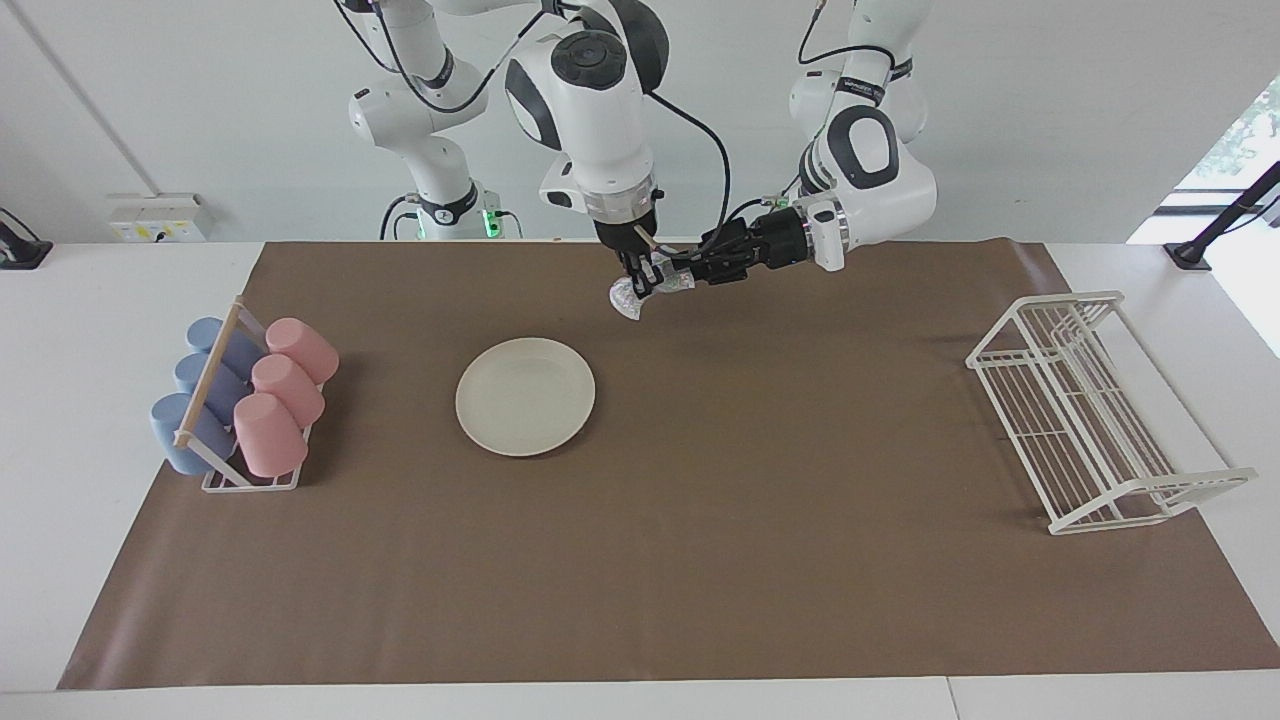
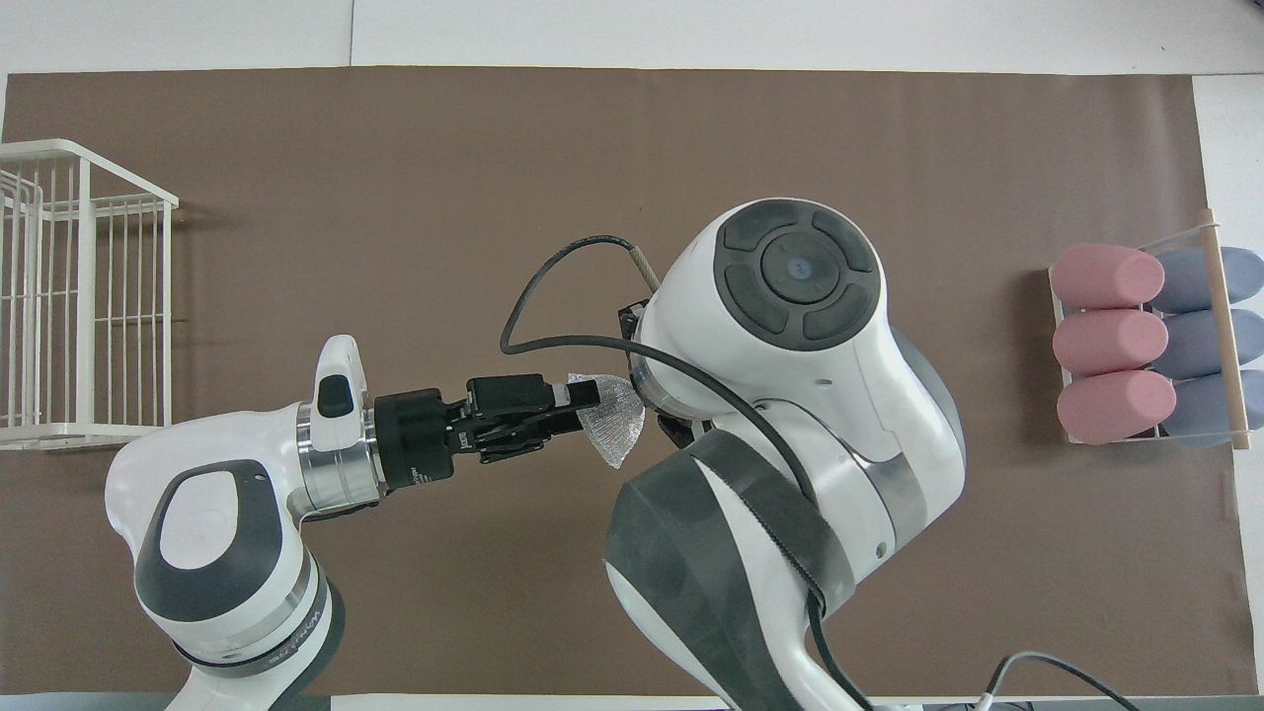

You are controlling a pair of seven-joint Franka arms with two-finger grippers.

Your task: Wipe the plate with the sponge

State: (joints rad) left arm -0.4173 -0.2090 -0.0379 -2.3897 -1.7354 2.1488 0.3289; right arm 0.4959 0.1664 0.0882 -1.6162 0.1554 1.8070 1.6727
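The cream-white plate (image 1: 525, 395) lies on the brown mat, toward the right arm's end of the table. In the overhead view my right arm hides it. The silvery sponge (image 1: 627, 298) hangs in the air above the mat, between the plate and the robots, and also shows in the overhead view (image 2: 612, 427). My left gripper (image 1: 668, 280) reaches in level and is opening at the sponge's edge (image 2: 591, 399). My right gripper (image 1: 636, 276) points down onto the same sponge; its own wrist hides it in the overhead view.
A rack of pink and blue cups (image 1: 250, 400) stands at the right arm's end of the mat (image 2: 1145, 346). A white wire dish rack (image 1: 1090, 410) stands at the left arm's end (image 2: 79, 296).
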